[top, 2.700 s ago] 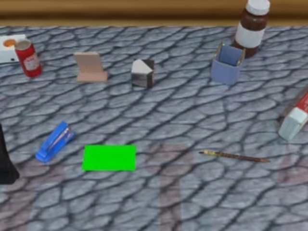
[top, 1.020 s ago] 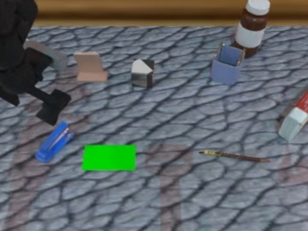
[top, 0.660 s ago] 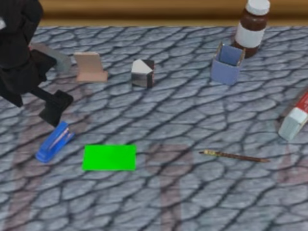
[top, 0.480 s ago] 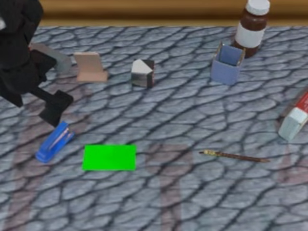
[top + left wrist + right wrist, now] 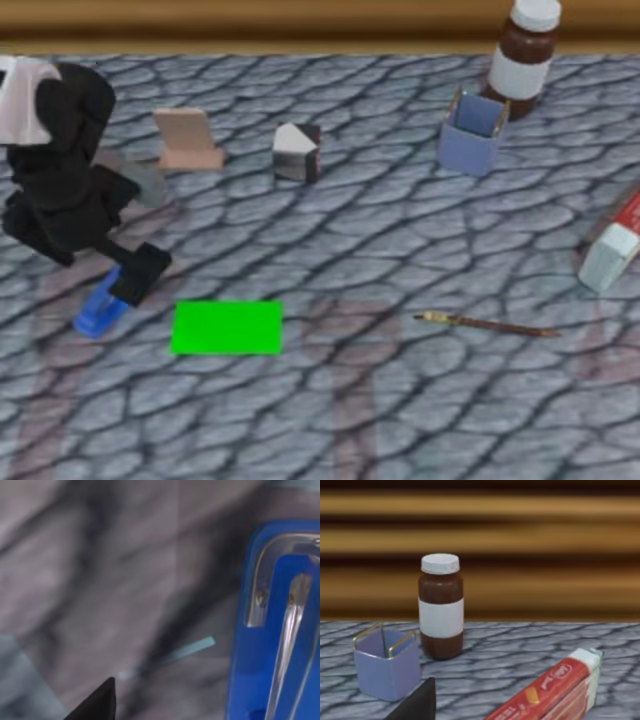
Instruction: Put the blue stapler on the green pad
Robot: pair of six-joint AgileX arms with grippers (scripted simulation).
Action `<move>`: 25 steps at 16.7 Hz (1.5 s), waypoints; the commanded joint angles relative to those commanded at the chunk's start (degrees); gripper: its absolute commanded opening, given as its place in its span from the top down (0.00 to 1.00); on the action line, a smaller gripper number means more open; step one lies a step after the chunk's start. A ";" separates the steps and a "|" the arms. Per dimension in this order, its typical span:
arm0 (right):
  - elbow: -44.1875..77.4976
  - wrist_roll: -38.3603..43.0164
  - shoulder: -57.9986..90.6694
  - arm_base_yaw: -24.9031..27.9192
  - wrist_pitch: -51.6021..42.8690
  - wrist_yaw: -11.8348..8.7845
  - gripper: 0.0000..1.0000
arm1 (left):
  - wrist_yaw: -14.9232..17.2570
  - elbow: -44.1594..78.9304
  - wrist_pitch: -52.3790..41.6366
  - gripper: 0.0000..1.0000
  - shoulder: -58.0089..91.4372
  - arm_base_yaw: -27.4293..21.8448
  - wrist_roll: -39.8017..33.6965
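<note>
The blue stapler [image 5: 98,314] lies on the table at the left, just left of the green pad [image 5: 227,327] and apart from it. My left gripper [image 5: 133,279] is down over the stapler's far end and hides that end; it is open. In the left wrist view the stapler [image 5: 280,630] fills one side with its silvery strip showing, and one dark fingertip [image 5: 97,705] stands clear of it with bare table between. My right arm is out of the top view; its wrist view shows a single fingertip [image 5: 417,702] with nothing against it.
Along the back stand a tan holder [image 5: 187,140], a grey-and-white block [image 5: 297,152], a pale blue-grey box [image 5: 473,132] and a brown bottle [image 5: 522,55]. A red-and-white carton [image 5: 612,248] lies at the right edge, and a pencil [image 5: 487,324] lies right of the pad.
My left arm has swung in from the left edge and come down toward the near right, so its gripper now sits over the stapler's far end. The stapler and pad have not moved.
</note>
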 joint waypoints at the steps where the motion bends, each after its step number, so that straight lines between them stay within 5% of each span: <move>1: 0.00 0.00 0.00 0.00 0.00 0.00 0.00 | 0.01 -0.96 1.49 0.00 0.77 0.01 0.01; 6: 0.00 0.00 0.00 0.00 0.00 0.00 0.00 | 0.01 -1.76 2.67 0.00 1.45 0.01 0.03; 19: 0.00 0.00 0.00 0.00 0.00 0.00 0.00 | 0.01 -1.76 2.67 0.98 1.45 0.01 0.03; 25: 0.00 0.00 0.00 0.00 0.00 0.00 0.00 | 0.01 -1.76 2.67 1.00 1.45 0.01 0.03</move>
